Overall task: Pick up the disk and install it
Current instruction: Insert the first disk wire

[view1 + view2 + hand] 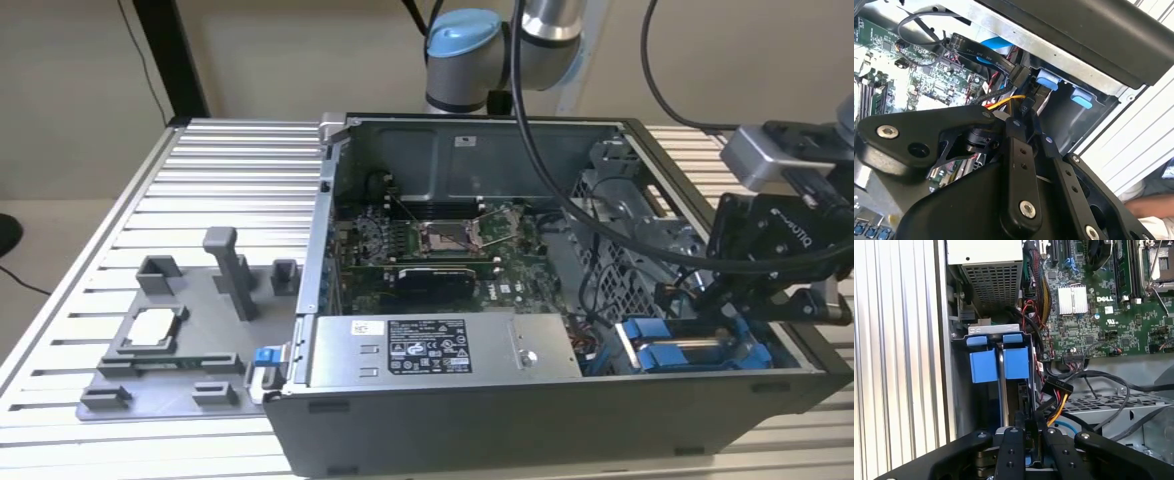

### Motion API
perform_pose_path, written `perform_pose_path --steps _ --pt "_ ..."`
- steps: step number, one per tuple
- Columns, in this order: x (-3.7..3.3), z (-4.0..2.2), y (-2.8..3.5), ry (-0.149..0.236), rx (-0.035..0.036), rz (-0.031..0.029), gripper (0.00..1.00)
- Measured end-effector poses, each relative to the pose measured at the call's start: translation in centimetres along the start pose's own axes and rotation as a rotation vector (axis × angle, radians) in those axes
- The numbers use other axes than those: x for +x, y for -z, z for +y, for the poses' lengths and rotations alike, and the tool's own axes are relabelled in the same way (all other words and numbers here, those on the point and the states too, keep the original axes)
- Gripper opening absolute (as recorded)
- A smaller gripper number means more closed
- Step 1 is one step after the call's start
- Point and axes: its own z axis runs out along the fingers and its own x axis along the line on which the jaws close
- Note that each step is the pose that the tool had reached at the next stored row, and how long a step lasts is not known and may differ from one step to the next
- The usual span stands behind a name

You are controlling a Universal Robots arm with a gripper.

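Currently the gripper [750,312] hangs over the drive bay at one corner of the open computer case [534,425]; in the first wrist view the gripper [1031,434] has its fingers drawn narrow, pinching the dark near edge of the disk [1016,362]; the disk stands on edge directly beneath the tool, its blue frame down inside the bay, with a second blue block touching it on one side; in the exterior view the disk [747,348] shows as a blue piece just under the fingertips; a bundle of yellow, red and black wires [1056,407] runs just beside the tool; the green circuit board [441,250] lies beyond them, further into the case; the grey power supply box [427,345] sits near the bay; a grey tray [160,350] rests outside the case, well apart from the tool.
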Motion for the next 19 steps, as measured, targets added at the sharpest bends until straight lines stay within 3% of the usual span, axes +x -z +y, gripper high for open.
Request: perform_pose_path --steps 10,14,19 --pt "-0.01 -0.01 -0.13 0.018 -0.0006 0.0024 0.0" --pt "-0.05 0.01 -0.13 0.042 -0.0016 0.0055 0.0" --pt "-0.45 0.04 -0.17 0.051 -0.0027 0.0071 0.0"
